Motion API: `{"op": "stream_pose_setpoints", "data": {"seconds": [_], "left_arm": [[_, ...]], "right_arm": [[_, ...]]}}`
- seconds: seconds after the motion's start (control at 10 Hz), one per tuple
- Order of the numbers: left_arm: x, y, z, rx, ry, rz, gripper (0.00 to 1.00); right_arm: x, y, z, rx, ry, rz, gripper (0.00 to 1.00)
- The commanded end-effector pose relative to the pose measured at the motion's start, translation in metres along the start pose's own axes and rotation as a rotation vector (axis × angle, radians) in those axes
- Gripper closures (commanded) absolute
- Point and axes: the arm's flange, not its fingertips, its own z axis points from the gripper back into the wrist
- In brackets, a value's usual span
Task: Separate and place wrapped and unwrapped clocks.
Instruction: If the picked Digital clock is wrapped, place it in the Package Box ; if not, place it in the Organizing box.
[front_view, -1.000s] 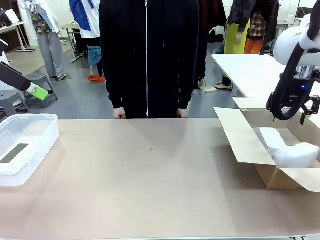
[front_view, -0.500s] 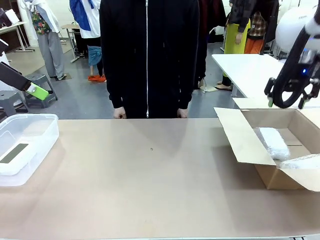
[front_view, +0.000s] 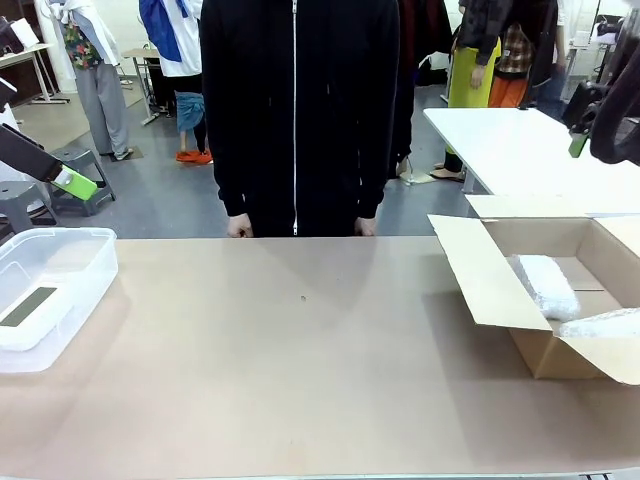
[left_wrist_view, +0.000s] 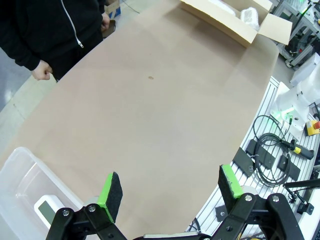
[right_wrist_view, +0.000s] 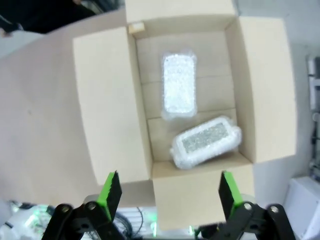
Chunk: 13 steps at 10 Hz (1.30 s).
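- Cardboard formed an open box (front_view: 480, 275) at the table's (front_view: 300, 370) right edge, flaps folded out, and both bubble-wrapped clocks lay inside it.
- One wrapped clock (right_wrist_view: 178, 85) lay lengthwise toward the box's far wall; the other wrapped clock (right_wrist_view: 206, 142) lay tilted against the near wall, the two just beside each other. Judged from this, the box served as the place for wrapped items.
- At the table's left edge sat a clear plastic bin (front_view: 85, 262) holding the bare white clock (front_view: 28, 312), dark screen up. That looked like the place for unwrapped items, so the sorting appeared complete.
- Between the bin and the box the table was bare brown paper.
- The right gripper (right_wrist_view: 169, 192) hung high above the box with its green pads spread wide and nothing between them, apparently clear of the box after a drop.
- The left gripper (left_wrist_view: 171, 191) hung over the table's near left corner, pads likewise wide apart and empty.
- A person in a black zipped jacket (front_view: 297, 110) stood at the far edge, hands down at the sides.
- Hard to make out: in the front view the nearer bundle was half hidden behind the box's front flap, the right gripper was cut off at the picture's edge, and the bare clock's screen showed no readable digits.
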Motion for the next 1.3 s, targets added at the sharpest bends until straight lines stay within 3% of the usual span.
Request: {"op": "stream_pose_setpoints", "data": {"seconds": [0.0, 0.3, 0.4, 1.2], "left_arm": [[0.001, -0.001, 0.0, 0.007, 0.0, -0.001, 0.0], [0.001, -0.001, 0.0, 0.007, 0.0, -0.001, 0.0], [0.001, -0.001, 0.0, 0.007, 0.0, -0.001, 0.0], [0.001, -0.001, 0.0, 0.007, 0.0, -0.001, 0.0]], "right_arm": [[-0.011, 0.002, 0.002, 0.021, 0.011, 0.031, 0.0], [-0.007, 0.016, 0.002, -0.049, -0.016, -0.009, 0.0], [-0.01, 0.004, 0.013, 0.004, -0.01, 0.023, 0.0], [-0.01, 0.004, 0.013, 0.004, -0.01, 0.023, 0.0]]}}
